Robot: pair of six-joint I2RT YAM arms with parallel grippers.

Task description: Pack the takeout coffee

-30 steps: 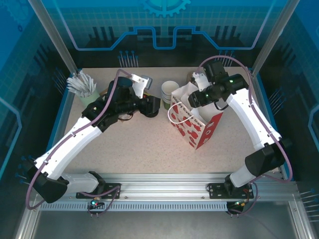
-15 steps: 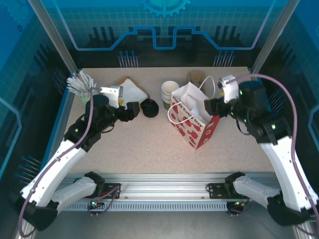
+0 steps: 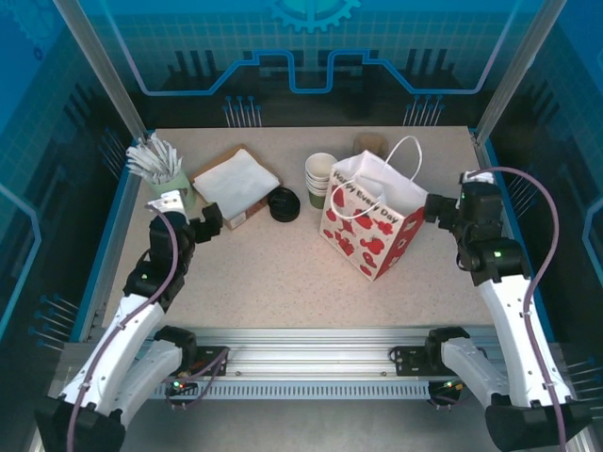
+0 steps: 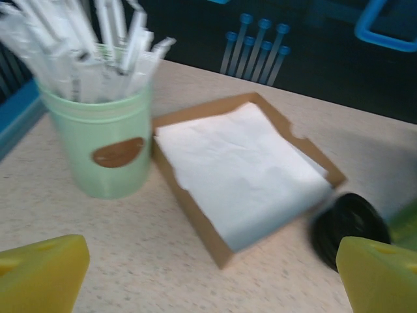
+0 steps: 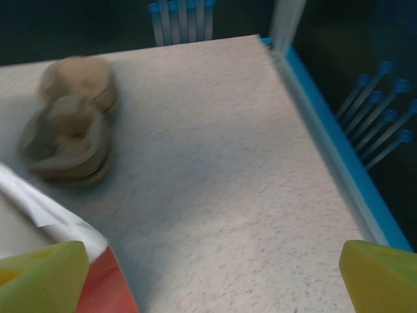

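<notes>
Top view. Worktop carries a white paper bag printed with red hearts, upright, mouth open, just off centre toward 3 o'clock. Stack of lidless cups sits just beside the bag at its 10 o'clock. Pile of black lids sits at the stack's 8 o'clock. Napkin tray and green cup of wrapped straws sit toward the worktop's 10 o'clock. Brown sleeves lie at the bag's 12 o'clock. Left claw is near the tray's 7 o'clock corner. Right claw is just beside the bag's 3 o'clock edge; contact cannot be told. Takeout coffee: position cannot be told, the bag's depth being unreadable from above.

Left wrist view. Yellow fingertips sit at the 8 and 4 o'clock corners of the frame: left claw spread wide, nothing between. Green cup at 10 o'clock, tray at centre, lids at 4 o'clock.

Right wrist view. Right claw likewise spread wide, holding nothing. The bag's top corner is at 8 o'clock and the blurred sleeves at 10 o'clock.
</notes>
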